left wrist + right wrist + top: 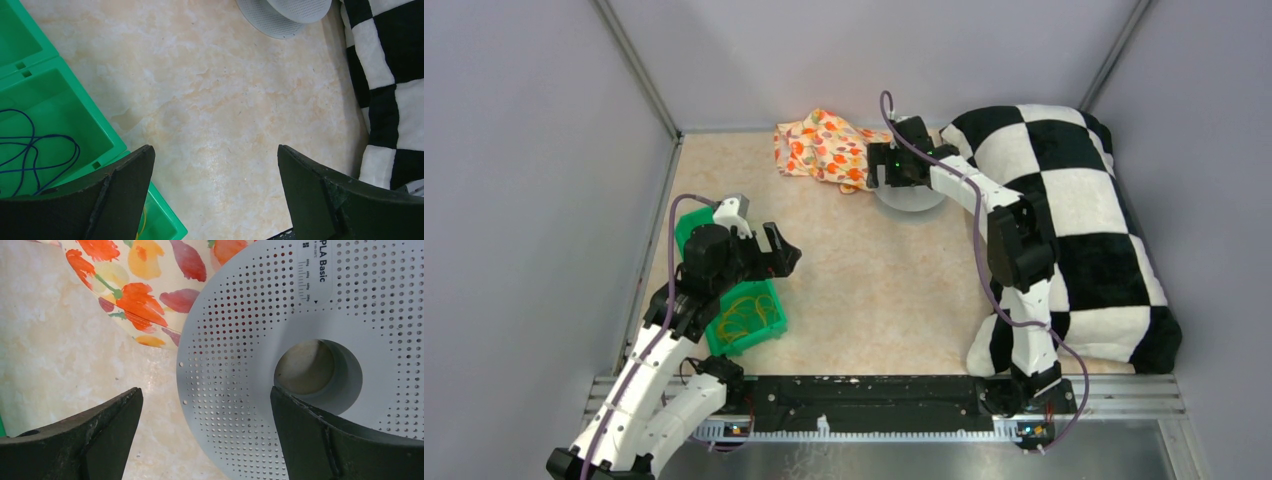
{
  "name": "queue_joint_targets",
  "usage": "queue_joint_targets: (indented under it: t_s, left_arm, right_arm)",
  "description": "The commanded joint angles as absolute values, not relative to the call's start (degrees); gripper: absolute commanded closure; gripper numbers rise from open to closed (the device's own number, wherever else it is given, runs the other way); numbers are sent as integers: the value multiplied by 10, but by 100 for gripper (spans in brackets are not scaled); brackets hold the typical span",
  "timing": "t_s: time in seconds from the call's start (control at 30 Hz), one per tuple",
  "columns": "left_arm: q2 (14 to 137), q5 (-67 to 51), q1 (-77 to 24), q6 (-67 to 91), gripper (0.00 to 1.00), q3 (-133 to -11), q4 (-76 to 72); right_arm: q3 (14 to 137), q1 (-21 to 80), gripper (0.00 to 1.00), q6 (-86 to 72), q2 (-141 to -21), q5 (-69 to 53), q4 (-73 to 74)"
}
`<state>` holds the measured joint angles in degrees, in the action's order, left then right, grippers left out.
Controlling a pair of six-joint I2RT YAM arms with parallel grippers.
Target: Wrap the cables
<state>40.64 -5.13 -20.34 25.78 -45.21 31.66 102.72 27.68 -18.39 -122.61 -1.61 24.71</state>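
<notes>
Early grab stage, I'd say: right pincer (205, 395) wide open over the grey spool (235, 330), left pincer (215, 150) open too (holding nothing). Yellow cables (742, 315) sit in the green bin (686, 225). Next, left should dip in for a strand.

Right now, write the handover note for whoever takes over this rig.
Left gripper: open, empty, over the table beside the green bin.
Right gripper: open, empty, over the grey filament spool, which lies flat by the floral cloth.
Yellow cables: loose in the bin's near compartment.
Done: nothing wrapped yet.
Left: lift the cables out and wind them on the spool.
</notes>
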Motion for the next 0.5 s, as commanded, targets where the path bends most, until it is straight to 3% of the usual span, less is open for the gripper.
queue_joint_targets:
  t_s: [0.0, 0.47]
  left_arm:
    - [406, -55, -202, 251, 1, -464, 303]
    - [404, -47, -202, 252, 1, -459, 297]
  right_arm:
    - [1014, 275, 1, -181, -1212, -14, 260]
    - [1034, 275, 1, -161, -1202, 36, 265]
